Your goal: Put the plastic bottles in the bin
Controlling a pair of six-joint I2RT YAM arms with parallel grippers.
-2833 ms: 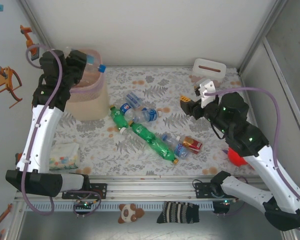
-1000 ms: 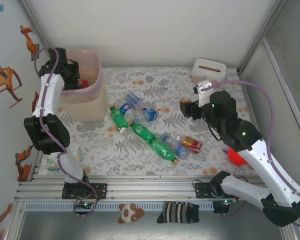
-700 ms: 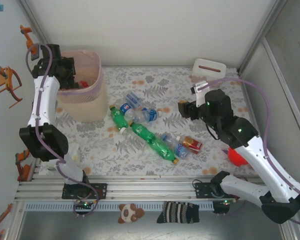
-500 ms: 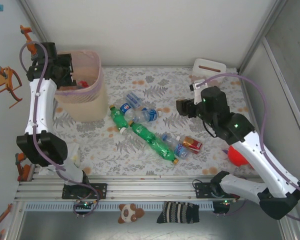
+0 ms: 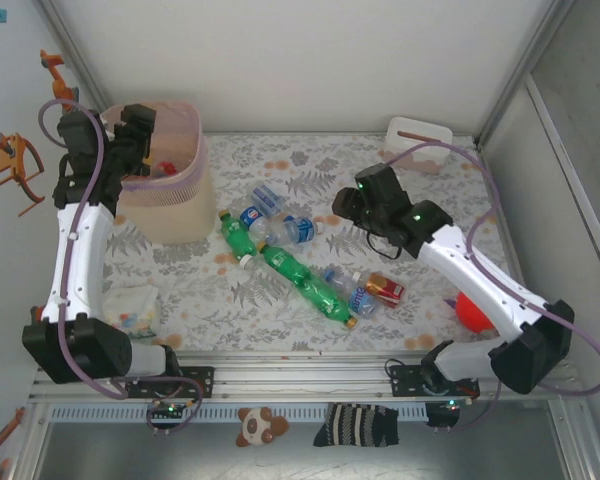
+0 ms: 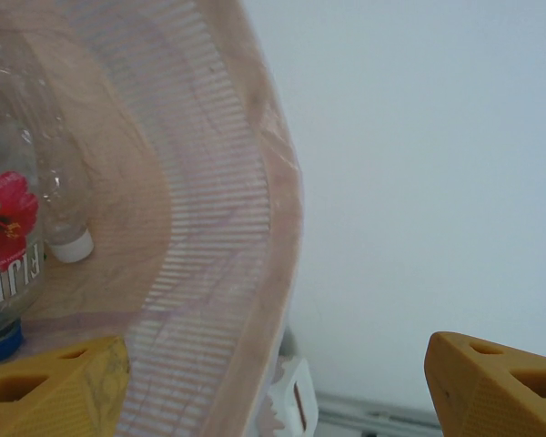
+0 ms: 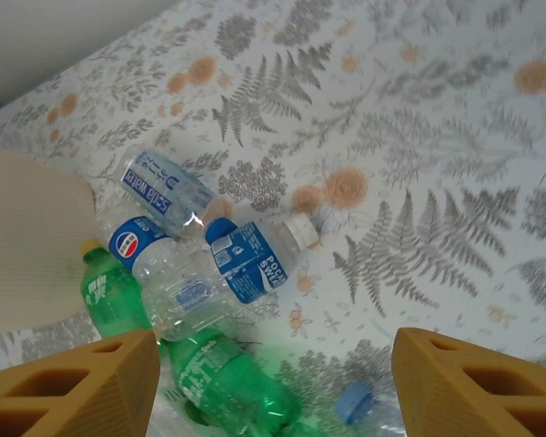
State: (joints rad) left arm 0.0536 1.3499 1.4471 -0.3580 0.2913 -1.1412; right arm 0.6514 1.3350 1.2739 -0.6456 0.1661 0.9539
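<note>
**Fig.** Small clear and green plastic bottles (image 5: 290, 258) lie on their sides in a touching heap at the centre of the floral-patterned bench (image 5: 220, 310), trailing toward five o'clock. The right wrist view resolves blue-labelled clear bottles (image 7: 246, 259) lying against a green bottle (image 7: 223, 378). More bottles, among them a clear red-labelled bottle (image 6: 9, 246), lie inside the tall beige perforated bin (image 5: 175, 215) with a pink liner, at ten o'clock on the bench.

The bottles look empty, so they are judged light, thin-walled, yielding under squeeze and apt to roll or slip. The stiffer neck, or the labelled mid-body taken across its width, seems the surest hold.

The right gripper (image 5: 345, 205) hangs just past the heap's two o'clock edge, jaws apart and empty, its orange fingertips (image 7: 73, 387) framing the pile. The left gripper (image 5: 140, 135) hangs at the bin's rim, jaws wide apart with nothing between them. A small red-labelled bottle (image 5: 385, 290) touches the heap's lower end.

Bottles lower in the heap are partly covered, so the count is uncertain. The bin's floor is cut off.
</note>
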